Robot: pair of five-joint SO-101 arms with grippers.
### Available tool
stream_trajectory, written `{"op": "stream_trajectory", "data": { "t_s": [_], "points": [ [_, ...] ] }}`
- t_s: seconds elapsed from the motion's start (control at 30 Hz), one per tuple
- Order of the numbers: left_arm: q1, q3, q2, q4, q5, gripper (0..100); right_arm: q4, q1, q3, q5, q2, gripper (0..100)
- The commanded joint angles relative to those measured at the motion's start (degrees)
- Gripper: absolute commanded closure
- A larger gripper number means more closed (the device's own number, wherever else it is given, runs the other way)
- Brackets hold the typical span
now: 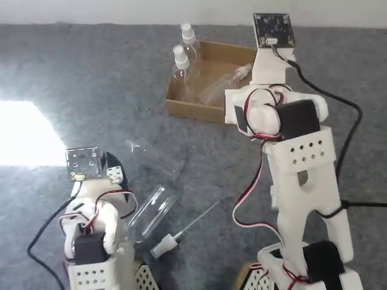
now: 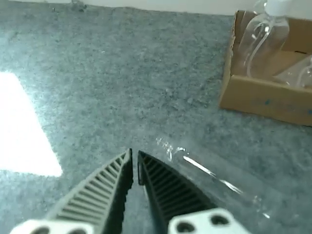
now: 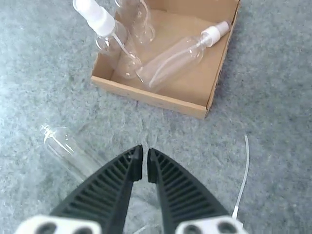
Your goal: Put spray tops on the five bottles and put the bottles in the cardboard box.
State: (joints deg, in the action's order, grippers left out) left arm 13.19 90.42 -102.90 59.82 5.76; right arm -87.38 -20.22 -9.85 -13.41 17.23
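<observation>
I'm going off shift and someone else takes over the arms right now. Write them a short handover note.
The left gripper is shut and empty, beside one of the two bare bottles. The right gripper is shut and empty, over the table short of the cardboard box.
Done: three capped bottles are in the box, two upright and one lying.
Left: both bare bottles lie on the table, with one loose spray top nearby. Cap them, then box them.

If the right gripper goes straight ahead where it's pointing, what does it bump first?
Likely the cardboard box, at its near wall, though the right gripper may touch the grey mat first; depth is unclear. The clear bottle lies beside that line.
</observation>
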Motion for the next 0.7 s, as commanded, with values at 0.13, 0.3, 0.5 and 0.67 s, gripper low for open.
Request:
{"op": "stream_trajectory", "data": {
  "t_s": [0.13,0.3,0.5,0.67],
  "points": [
    [0.53,6.29,0.44,0.26,-0.70,99,1.54,-0.48,0.97,0.79,7.16,99.1],
    [3.96,6.29,0.18,9.41,-0.70,99,2.15,-0.57,2.99,0.70,8.66,99.1],
    [13.89,6.29,-0.62,10.81,-0.62,99,2.07,-0.57,3.08,0.70,9.63,99.1],
    [16.09,6.29,-0.62,10.73,-0.62,99,2.07,-0.48,3.08,0.70,9.19,99.1]
  ]
}}
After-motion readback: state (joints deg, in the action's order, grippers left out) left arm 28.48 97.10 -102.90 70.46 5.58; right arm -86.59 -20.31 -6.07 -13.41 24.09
